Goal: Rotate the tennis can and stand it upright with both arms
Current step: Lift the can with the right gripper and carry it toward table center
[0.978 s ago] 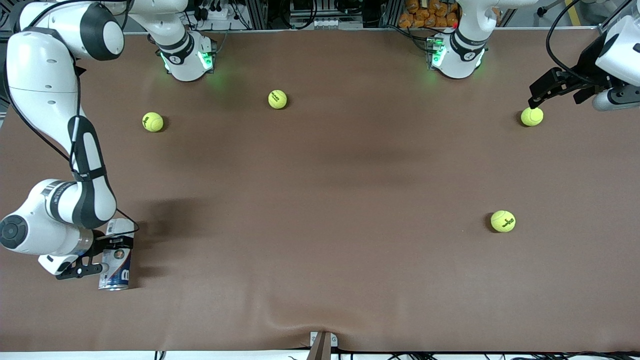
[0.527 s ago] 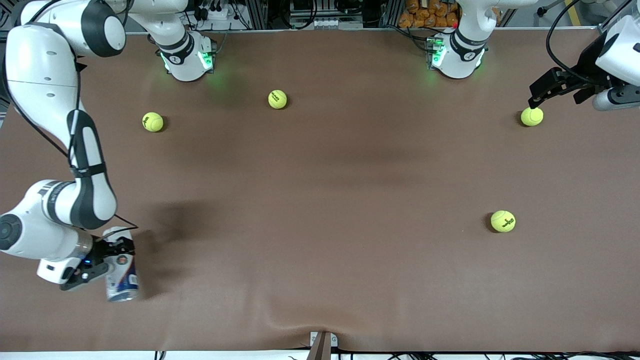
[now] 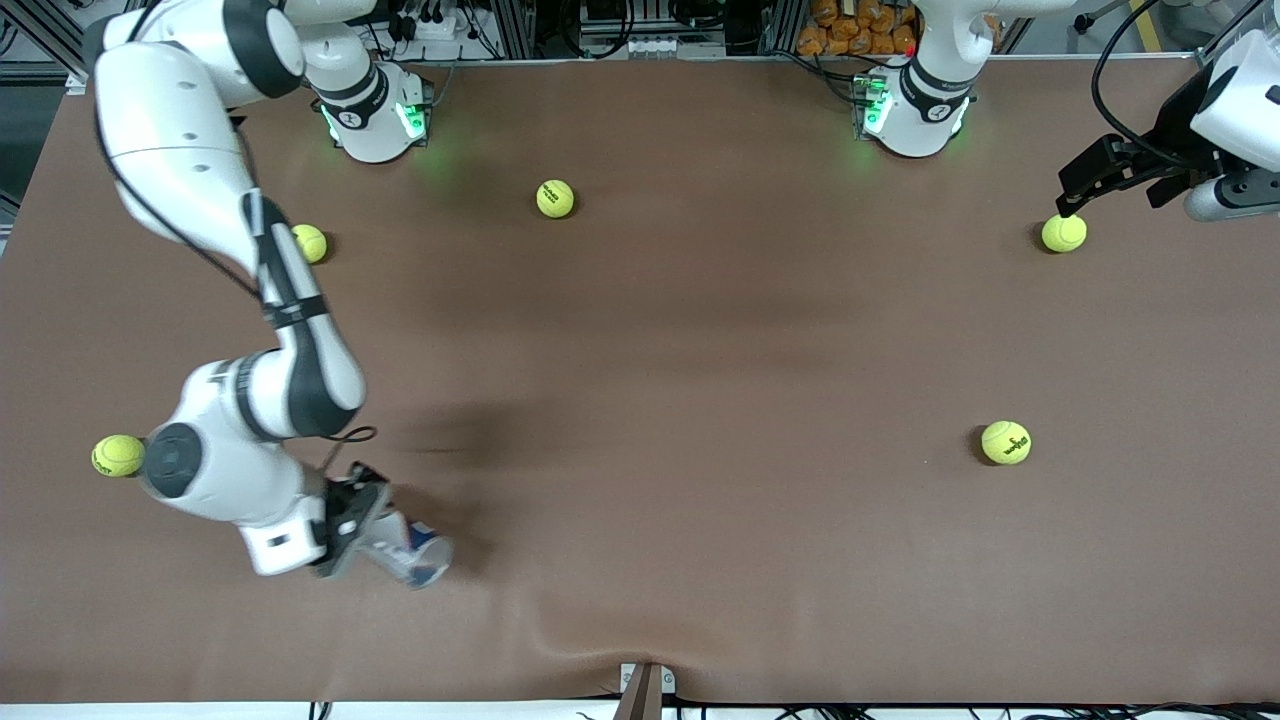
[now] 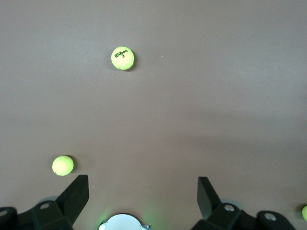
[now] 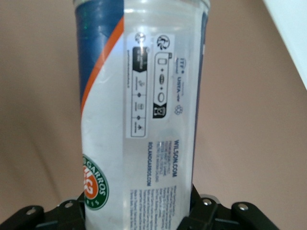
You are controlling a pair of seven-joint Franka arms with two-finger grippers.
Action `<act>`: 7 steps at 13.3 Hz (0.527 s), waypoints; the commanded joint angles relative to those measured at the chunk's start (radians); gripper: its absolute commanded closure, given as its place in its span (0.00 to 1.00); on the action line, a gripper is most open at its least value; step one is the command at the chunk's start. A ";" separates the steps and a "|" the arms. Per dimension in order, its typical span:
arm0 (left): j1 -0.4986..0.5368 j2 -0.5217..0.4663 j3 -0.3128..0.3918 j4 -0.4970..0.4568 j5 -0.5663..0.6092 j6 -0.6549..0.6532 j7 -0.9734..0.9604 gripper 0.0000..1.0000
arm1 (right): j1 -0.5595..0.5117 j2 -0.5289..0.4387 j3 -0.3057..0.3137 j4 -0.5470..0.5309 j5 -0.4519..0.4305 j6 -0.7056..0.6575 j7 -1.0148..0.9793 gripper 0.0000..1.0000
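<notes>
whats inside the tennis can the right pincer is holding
Through the clear strip of the tennis can, clamped in the right pincer, no ball shows. The blue and orange label covers the rest, and one end is out of view, so it cannot be confirmed empty.

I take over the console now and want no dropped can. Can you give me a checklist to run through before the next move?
1. Right gripper shut on the clear cylindrical tennis can with blue and orange label: ok, the right wrist view shows the can's body clamped between its fingers.
2. Can upright: not ok, it lies tilted in the front view.
3. Left gripper ready to help: ok for open, but it waits at its own end of the table, over a yellow tennis ball.
4. Brown table cover between the two grippers free of balls: not ok.
5. Can lid in place: cannot tell.
</notes>
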 commanded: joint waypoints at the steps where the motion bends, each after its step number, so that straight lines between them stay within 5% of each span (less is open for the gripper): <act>1: 0.006 -0.005 -0.004 0.014 0.015 -0.009 0.024 0.00 | 0.078 -0.004 -0.004 0.005 0.004 -0.007 -0.156 0.30; 4: 0.008 -0.008 -0.003 0.014 0.015 -0.010 0.024 0.00 | 0.209 -0.003 -0.015 0.004 -0.011 -0.004 -0.256 0.31; 7: 0.008 -0.013 -0.003 0.012 0.015 -0.018 0.025 0.00 | 0.325 0.005 -0.016 -0.007 -0.155 -0.004 -0.222 0.36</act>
